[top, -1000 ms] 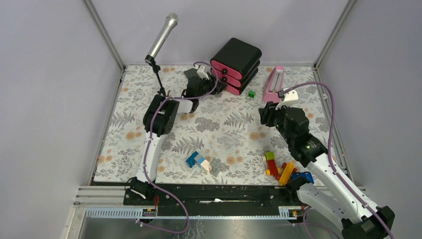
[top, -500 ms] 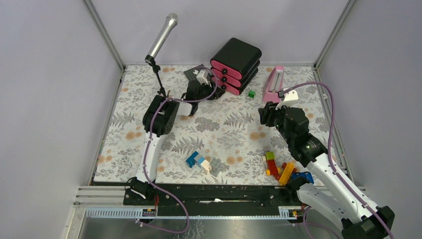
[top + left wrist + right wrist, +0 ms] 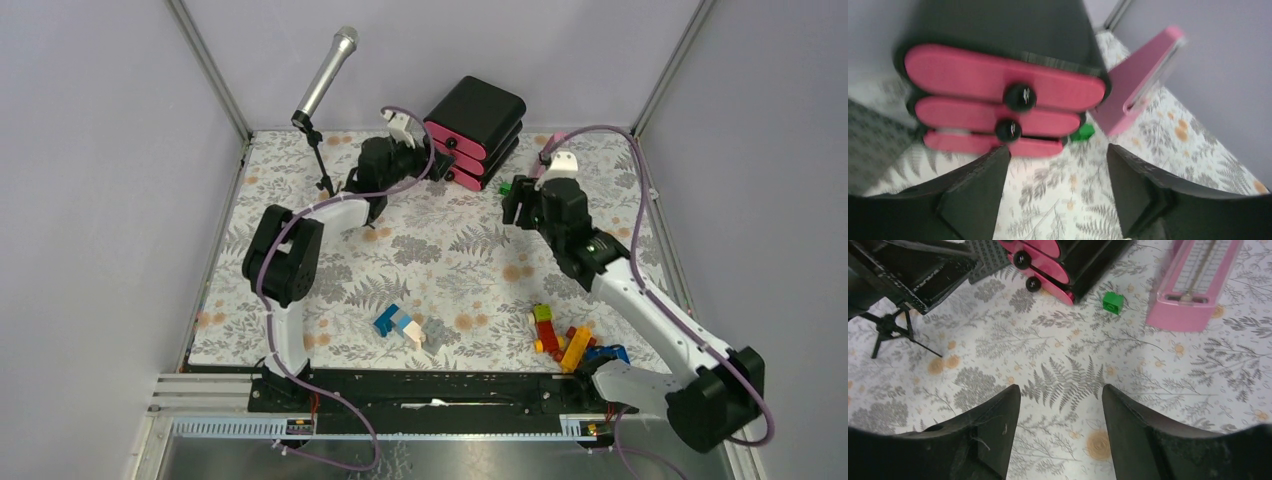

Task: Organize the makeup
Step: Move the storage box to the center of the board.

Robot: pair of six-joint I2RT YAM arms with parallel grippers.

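No makeup shows in any view; the tube, bottle, compact, pencil, lipstick and palette are hidden or out of view. A black organizer with three pink drawer fronts (image 3: 472,130) stands at the back centre. My left gripper (image 3: 428,160) is open and empty just in front of the drawers. In the left wrist view the gripper (image 3: 1058,148) faces the black drawer knobs (image 3: 1019,97), which are close but not touched. My right gripper (image 3: 510,202) is open and empty over the floral mat. In the right wrist view it (image 3: 1060,387) hovers short of the organizer (image 3: 1068,260).
A pink metronome (image 3: 1193,285) stands right of the organizer, with a green brick (image 3: 1112,302) between them. A microphone on a tripod stand (image 3: 325,78) is at back left. A grey baseplate (image 3: 988,255) lies left of the drawers. Brick piles lie near the front (image 3: 560,335) (image 3: 398,322).
My left arm has risen, lifting its gripper in front of the drawers. My right gripper has moved back and left toward the green brick and metronome.
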